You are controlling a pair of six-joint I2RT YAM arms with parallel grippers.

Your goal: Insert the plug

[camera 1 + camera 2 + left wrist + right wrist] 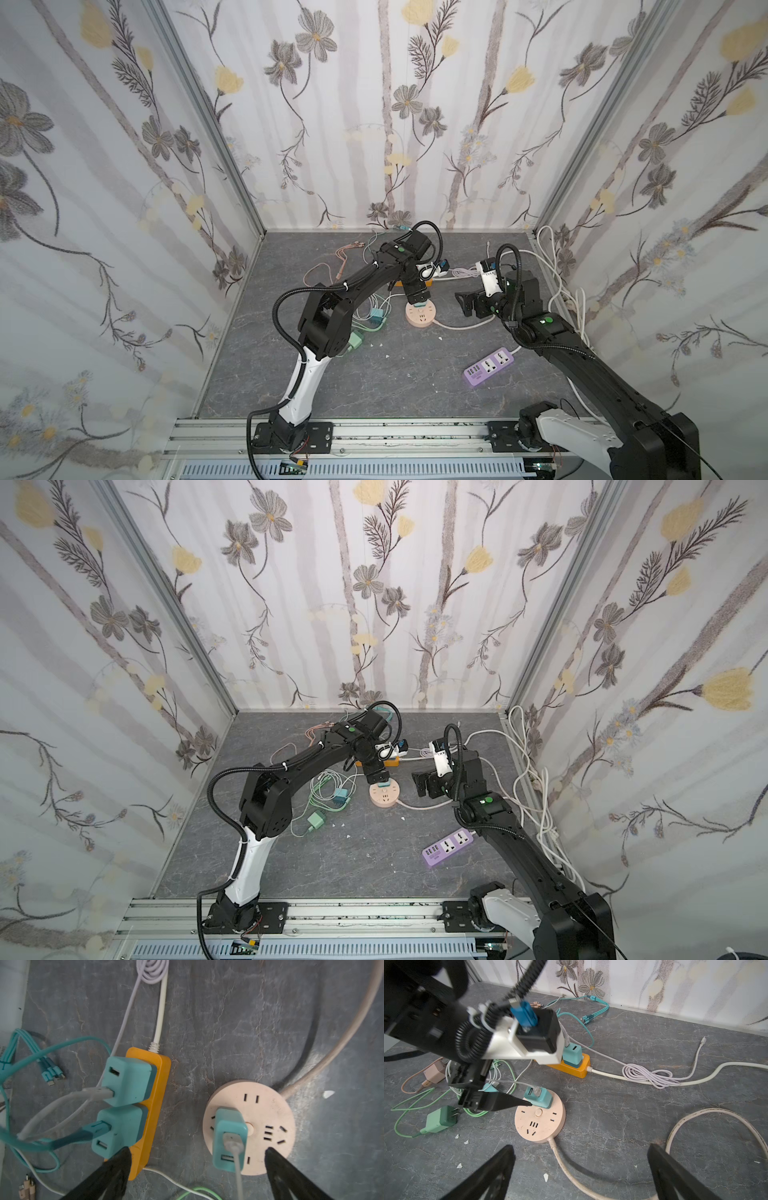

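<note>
- The plug [229, 1138] is blue-green. It stands pushed into the round pink socket [268, 1109], near the socket's edge, with a grey wire coming out of its top.
- The left hand [197, 1149] hangs right over it, opened wide and holding nothing. There is a gap on each side of the plug.
- The right hand [580, 1147] is wide too and empty, off to the side of the socket.
- Just beside the socket lies an orange strip [158, 1105] with two blue-green chargers [128, 1082] in it.
- A green charger [440, 1120] lies loose, and a purple strip [490, 368] sits nearer the front.
- The counter [374, 386] is dark grey like stone, with small white bits [459, 1165] on it.
- The walls [332, 124] have grey and yellow flowers.
</note>
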